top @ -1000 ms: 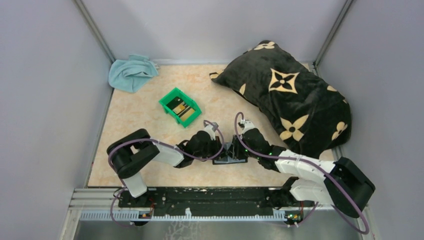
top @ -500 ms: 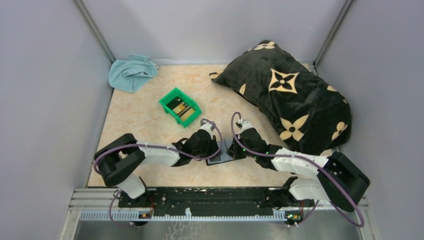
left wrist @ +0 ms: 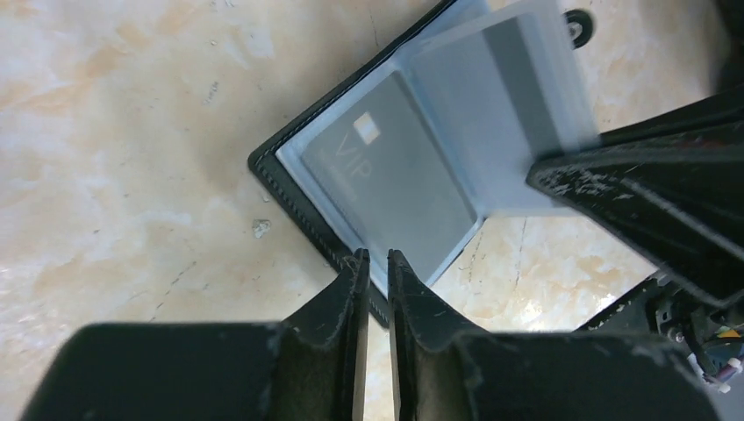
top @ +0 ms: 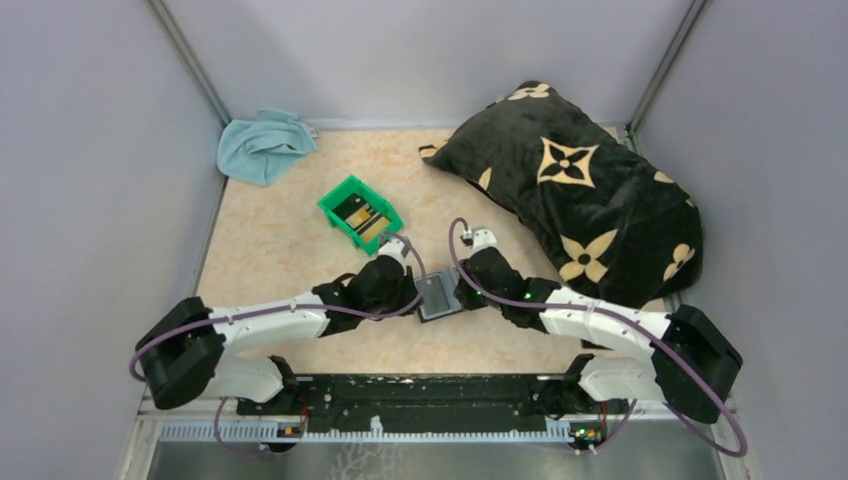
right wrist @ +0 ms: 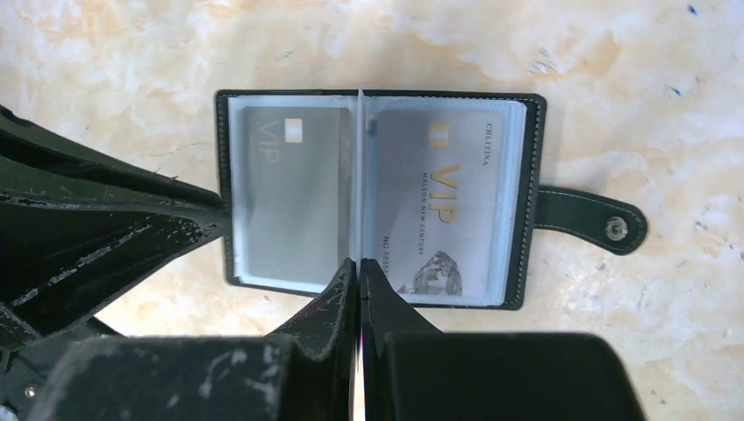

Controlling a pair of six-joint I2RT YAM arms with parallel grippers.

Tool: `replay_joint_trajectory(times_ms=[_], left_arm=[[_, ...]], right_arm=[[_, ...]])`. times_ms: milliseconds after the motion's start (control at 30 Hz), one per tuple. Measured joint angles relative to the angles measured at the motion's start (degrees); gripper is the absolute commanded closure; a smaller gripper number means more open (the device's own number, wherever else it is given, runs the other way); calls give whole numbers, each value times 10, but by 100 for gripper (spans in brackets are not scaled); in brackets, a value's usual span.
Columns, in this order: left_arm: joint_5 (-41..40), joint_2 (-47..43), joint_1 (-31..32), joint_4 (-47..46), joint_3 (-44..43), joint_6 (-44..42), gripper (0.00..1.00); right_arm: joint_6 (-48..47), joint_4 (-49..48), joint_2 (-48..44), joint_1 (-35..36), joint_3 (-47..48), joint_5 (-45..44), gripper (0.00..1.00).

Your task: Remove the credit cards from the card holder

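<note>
The black card holder lies open on the table between my two grippers. In its left pocket sits a grey credit card, also seen from the left wrist. A second grey card with gold VIP lettering fills the right pocket. My right gripper is shut on a clear inner sleeve and holds it upright. My left gripper rests over the holder's left edge, its fingers a narrow slit apart with nothing between them. More dark cards lie in the green bin.
A large black pillow with tan flowers fills the back right, close to my right arm. A teal cloth lies in the back left corner. The holder's snap strap sticks out on its right side. Grey walls enclose the table.
My left gripper and the holder have shifted left and farther from the bases. The holder still lies open flat. My right gripper has shut on the sleeve.
</note>
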State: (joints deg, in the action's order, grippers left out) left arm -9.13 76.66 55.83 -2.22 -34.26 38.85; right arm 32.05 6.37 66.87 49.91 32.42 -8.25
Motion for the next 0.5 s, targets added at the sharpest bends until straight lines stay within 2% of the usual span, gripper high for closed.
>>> replay_joint_trajectory(times_ms=[500], left_arm=[[-54,-85,-4,85,32,6,77]], right_arm=[[-15,84,221,152,177,-145,100]])
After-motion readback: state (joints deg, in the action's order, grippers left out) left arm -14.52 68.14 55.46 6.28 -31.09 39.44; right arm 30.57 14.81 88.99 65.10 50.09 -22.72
